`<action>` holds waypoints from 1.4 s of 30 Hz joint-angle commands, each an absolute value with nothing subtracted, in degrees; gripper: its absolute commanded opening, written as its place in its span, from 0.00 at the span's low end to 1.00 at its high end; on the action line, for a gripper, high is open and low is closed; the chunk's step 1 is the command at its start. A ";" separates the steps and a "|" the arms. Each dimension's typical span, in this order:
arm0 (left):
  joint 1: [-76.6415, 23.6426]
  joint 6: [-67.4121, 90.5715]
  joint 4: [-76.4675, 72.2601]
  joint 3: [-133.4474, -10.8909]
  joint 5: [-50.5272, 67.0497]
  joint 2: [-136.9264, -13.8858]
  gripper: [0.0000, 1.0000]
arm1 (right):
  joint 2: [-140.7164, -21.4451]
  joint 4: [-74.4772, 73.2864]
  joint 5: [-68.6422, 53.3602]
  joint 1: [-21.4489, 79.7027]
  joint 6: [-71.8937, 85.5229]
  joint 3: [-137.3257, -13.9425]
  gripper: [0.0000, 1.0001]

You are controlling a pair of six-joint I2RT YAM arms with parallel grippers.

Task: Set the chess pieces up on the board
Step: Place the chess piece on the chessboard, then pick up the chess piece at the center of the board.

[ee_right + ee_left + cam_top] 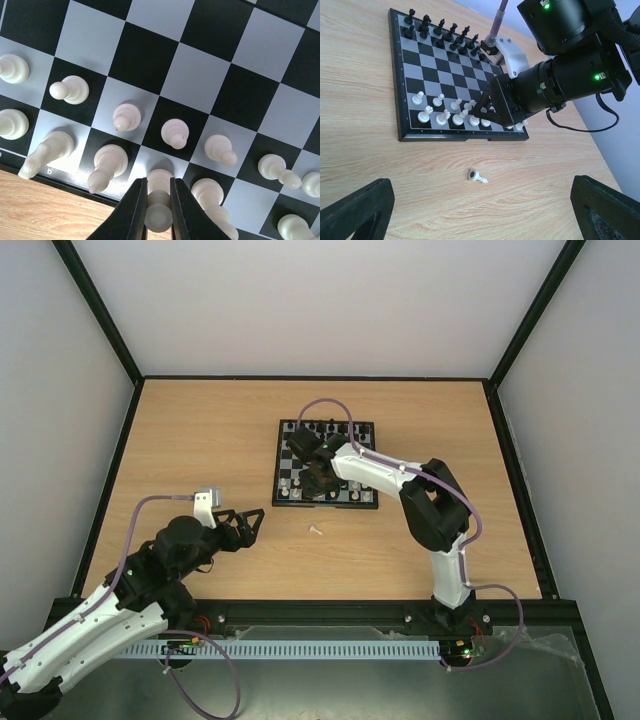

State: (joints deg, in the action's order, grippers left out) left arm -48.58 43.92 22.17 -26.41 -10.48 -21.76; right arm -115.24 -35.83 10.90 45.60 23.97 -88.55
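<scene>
Nearest, by the near-left corner of the bench [200, 440], the left end effector [248, 525] hovers with its jaws spread as wide as they go, gripping nothing. Further in, roughly mid-bench, a stray white piece [476, 175] lies on its side on the bare wood, just short of the near rim of the board [447, 136]. On the board, the other white pieces [441, 118] stand in the two near rows. The right end effector [158, 200] is pinched almost closed around one back-row piece [160, 181], gripping its upper part; whether its base rests on the square I cannot tell. Along the far edge stand the black pieces [442, 30]. These figures look light, hard, slick and easily toppled, so the fallen one probably wants a narrow pinch across its stem, since it may roll.
</scene>
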 commanded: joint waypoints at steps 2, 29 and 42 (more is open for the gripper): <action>-48.74 43.19 20.25 -26.89 -10.43 -22.11 0.99 | -116.77 -36.94 10.18 44.81 23.03 -88.81 0.11; -48.73 43.51 19.20 -26.33 -10.77 -24.18 1.00 | -108.00 -36.91 7.47 44.71 23.47 -85.52 0.35; -48.74 43.19 20.39 -27.09 -11.98 -23.69 0.99 | -93.06 -22.29 0.50 49.63 27.33 -61.86 0.36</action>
State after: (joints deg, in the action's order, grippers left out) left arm -48.58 43.92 20.56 -26.39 -11.42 -23.92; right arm -96.79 -29.06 5.17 48.05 25.12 -70.32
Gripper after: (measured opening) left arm 0.994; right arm 0.357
